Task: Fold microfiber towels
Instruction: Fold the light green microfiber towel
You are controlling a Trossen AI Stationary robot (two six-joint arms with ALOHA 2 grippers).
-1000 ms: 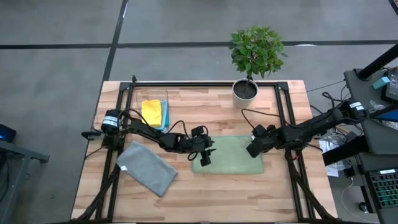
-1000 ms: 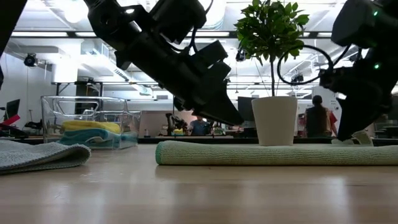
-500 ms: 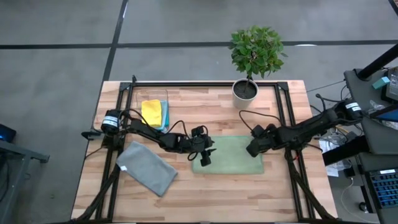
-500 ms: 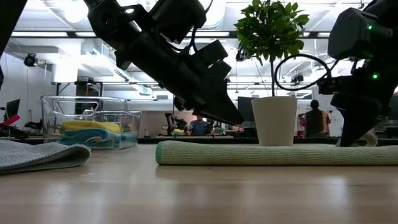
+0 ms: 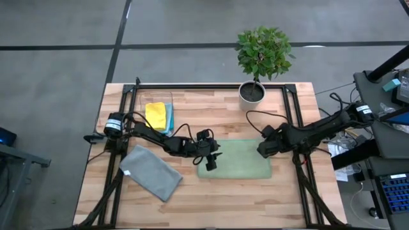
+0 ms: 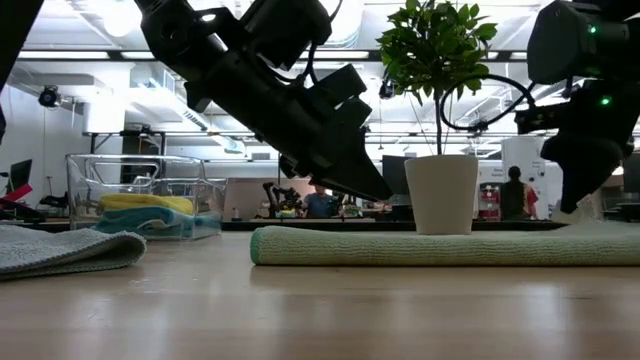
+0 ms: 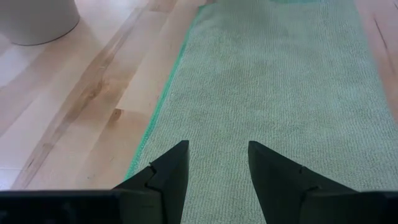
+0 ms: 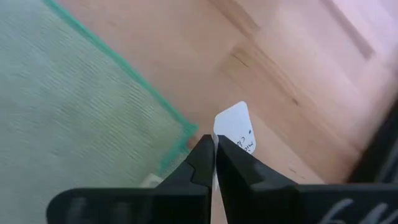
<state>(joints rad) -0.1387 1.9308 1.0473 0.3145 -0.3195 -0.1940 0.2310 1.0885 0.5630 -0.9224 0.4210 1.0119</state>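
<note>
An olive green towel (image 5: 234,160) lies folded flat on the wooden table's middle. My left gripper (image 5: 211,160) is open and hovers just above the towel's left end (image 7: 261,93), touching nothing. My right gripper (image 5: 262,149) is shut at the towel's far right corner, where a white tag (image 8: 234,127) sticks out. A grey towel (image 5: 151,172) lies folded at the near left. A yellow towel (image 5: 155,115) and a blue one (image 5: 169,119) lie in the clear bin (image 6: 140,195). My right gripper pinches the white tag (image 8: 231,132) at the green towel's far right corner (image 8: 184,133) between its two fingertips. The fingers slant down from the table's right side. That corner is raised slightly (image 6: 605,228), and the remainder of the towel lies flat on the table.
A potted plant in a white pot (image 5: 252,92) stands at the far edge behind the green towel. The clear bin (image 5: 153,102) is at the far left. Black frame rails (image 5: 293,121) run along the table's sides. Bare wood lies along the near edge.
My right gripper has gone up a little and toward the table's right edge, and has closed. The green towel's right end has risen slightly with it, while the remainder of the towel stays flat.
</note>
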